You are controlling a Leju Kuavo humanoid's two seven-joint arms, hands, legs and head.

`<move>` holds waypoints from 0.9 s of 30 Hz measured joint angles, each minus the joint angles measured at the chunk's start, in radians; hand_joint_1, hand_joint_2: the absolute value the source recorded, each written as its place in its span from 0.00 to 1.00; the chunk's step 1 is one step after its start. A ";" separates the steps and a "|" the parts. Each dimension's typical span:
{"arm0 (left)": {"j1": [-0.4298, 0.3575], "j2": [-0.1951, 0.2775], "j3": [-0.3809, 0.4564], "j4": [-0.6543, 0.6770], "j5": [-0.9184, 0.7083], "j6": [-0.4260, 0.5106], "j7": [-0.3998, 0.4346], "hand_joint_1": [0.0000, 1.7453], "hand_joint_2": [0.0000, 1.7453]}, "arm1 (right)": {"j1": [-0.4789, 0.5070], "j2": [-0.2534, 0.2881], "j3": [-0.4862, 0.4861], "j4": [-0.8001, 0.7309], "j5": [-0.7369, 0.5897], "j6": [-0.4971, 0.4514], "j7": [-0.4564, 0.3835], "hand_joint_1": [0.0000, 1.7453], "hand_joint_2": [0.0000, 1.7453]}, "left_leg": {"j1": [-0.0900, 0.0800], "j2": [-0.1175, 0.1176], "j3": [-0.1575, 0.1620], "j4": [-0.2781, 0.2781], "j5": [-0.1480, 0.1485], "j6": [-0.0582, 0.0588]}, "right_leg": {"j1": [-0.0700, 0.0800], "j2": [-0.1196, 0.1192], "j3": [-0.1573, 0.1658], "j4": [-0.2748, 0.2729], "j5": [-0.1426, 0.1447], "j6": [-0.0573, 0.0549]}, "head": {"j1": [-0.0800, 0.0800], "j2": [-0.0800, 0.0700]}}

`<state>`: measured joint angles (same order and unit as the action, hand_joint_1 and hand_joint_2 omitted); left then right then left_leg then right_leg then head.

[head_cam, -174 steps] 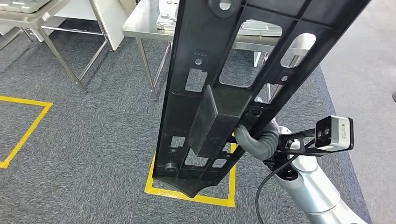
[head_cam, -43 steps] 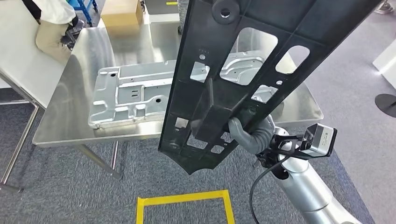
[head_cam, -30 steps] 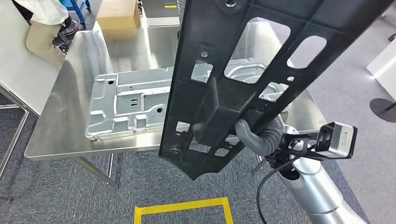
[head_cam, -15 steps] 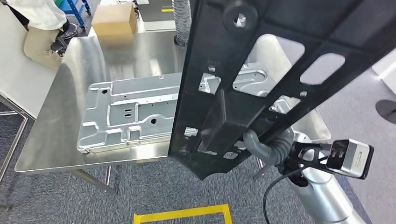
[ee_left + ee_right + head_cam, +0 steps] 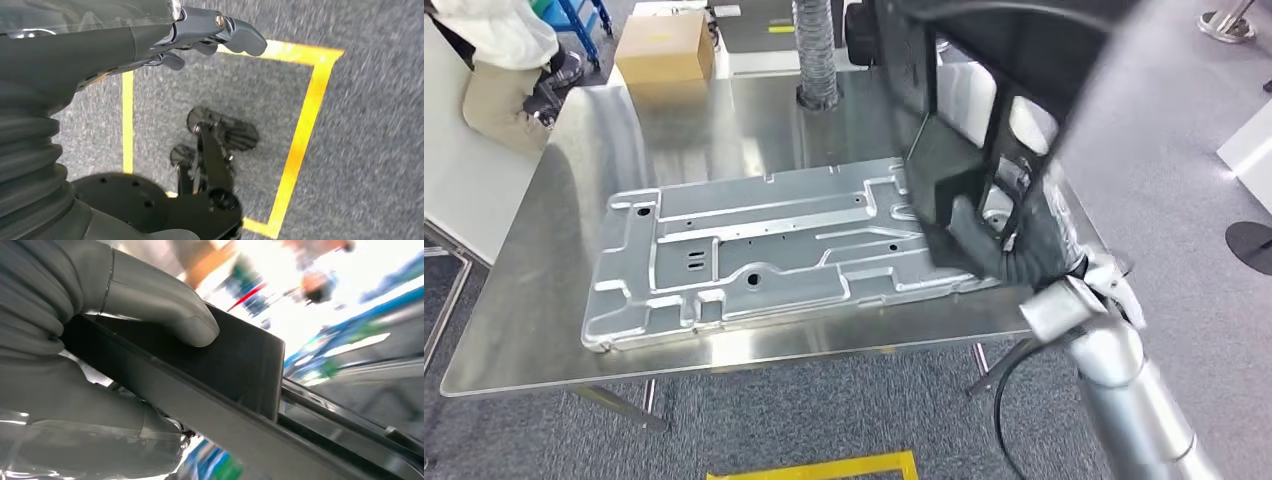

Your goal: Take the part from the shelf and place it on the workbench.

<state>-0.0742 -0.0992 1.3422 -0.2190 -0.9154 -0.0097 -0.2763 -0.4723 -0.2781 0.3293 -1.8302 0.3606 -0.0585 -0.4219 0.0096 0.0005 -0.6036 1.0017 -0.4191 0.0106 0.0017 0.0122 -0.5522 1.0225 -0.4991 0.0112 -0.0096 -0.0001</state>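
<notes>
The part is a long black plastic frame [image 5: 954, 120] with cut-outs and a boxy block. It is blurred and stands tilted above the right half of the steel workbench [image 5: 534, 340]. My right hand [image 5: 1002, 252] grips it by the block, over the bench's right front area. In the right wrist view the thumb [image 5: 155, 310] presses on the black block [image 5: 240, 365]. A large silver stamped panel [image 5: 754, 250] lies flat on the bench, partly under the part. My left hand [image 5: 205, 35] hangs over the carpet, fingers apart and holding nothing.
A cardboard box [image 5: 664, 45] and a grey ribbed hose [image 5: 814, 50] stand at the back of the bench. A person in white [image 5: 494, 60] sits at the far left. Yellow floor tape [image 5: 824, 468] marks the carpet in front of the bench.
The view has moved closer to the workbench. The black part has turned, now over the bench's right side, still held by my right hand.
</notes>
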 joint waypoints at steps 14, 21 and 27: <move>-0.002 -0.002 0.004 0.000 -0.009 -0.016 0.000 0.00 1.00 | -0.146 -0.012 -0.017 0.270 0.475 -0.053 0.193 1.00 1.00 | 0.003 -0.005 0.011 0.009 -0.022 -0.032 | -0.020 -0.009 -0.051 -0.007 0.059 0.003 | 0.008 0.000; -0.008 0.002 0.002 0.000 -0.035 -0.053 -0.011 0.00 1.00 | -0.354 0.115 0.218 0.669 0.814 0.027 0.209 1.00 1.00 | 0.003 -0.004 -0.138 0.304 -0.131 -0.045 | -0.009 0.003 -0.046 -0.012 0.063 -0.031 | 0.002 0.000; -0.014 0.011 0.001 0.000 -0.049 -0.060 -0.022 0.00 1.00 | -0.464 0.310 0.457 1.029 0.869 0.008 0.173 1.00 1.00 | -0.013 -0.003 -0.013 0.014 0.003 -0.008 | 0.009 0.002 -0.041 -0.010 0.055 -0.028 | 0.002 0.000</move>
<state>-0.0885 -0.0878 1.3431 -0.2190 -0.9641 -0.0699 -0.2986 -0.9366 0.0320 0.7859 -0.8009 1.2299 -0.0504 -0.2489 -0.0032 -0.0023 -0.6166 1.0160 -0.4160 0.0030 0.0105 0.0140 -0.5931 1.0124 -0.4442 -0.0168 -0.0076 -0.0002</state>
